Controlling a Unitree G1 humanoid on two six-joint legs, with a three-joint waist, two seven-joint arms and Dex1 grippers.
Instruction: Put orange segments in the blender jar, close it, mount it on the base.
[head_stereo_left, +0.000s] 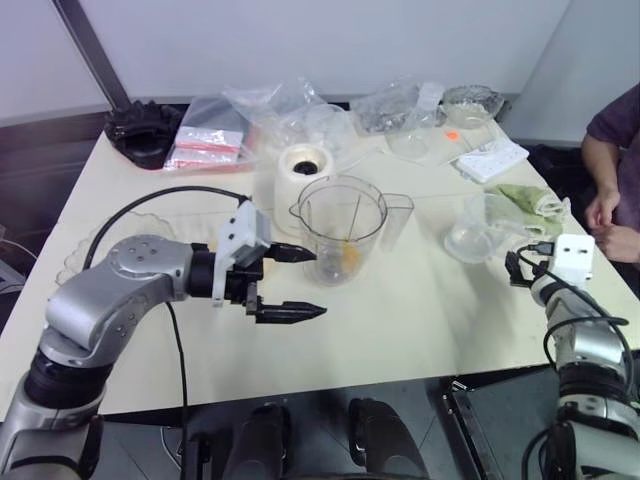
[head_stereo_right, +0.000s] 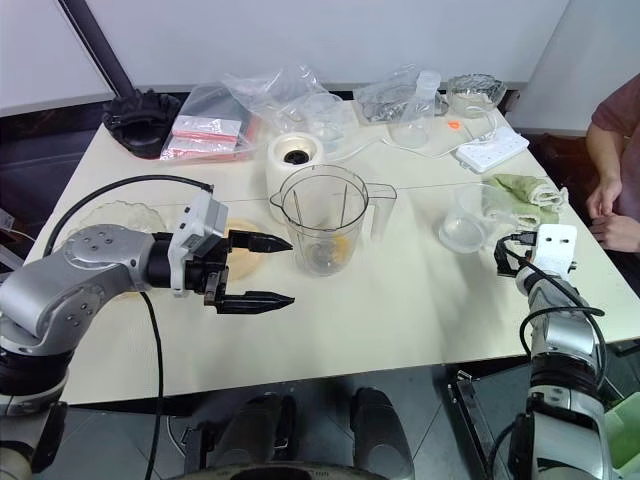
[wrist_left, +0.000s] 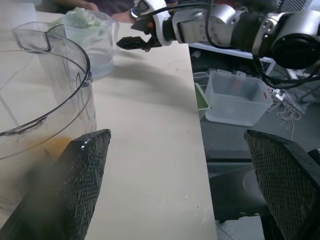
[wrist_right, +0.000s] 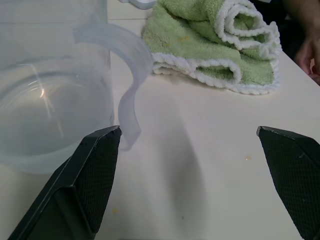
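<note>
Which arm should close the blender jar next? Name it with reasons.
Probably the left. Its open end effector hovers right beside the blender jar, near the pale orange lid. The right end effector, also open, sits far off by the small clear cup and green towel.

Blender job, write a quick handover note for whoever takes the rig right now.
Left gripper: jaws open, empty, beside the jar.
Right gripper: jaws open, empty, near the clear cup and green towel.
Jar stands uncovered mid-table with orange segments at its bottom; base sits behind it.
Orange lid lies by the left gripper.
Done: fruit in.
Left: close the jar, mount it on the base.
</note>
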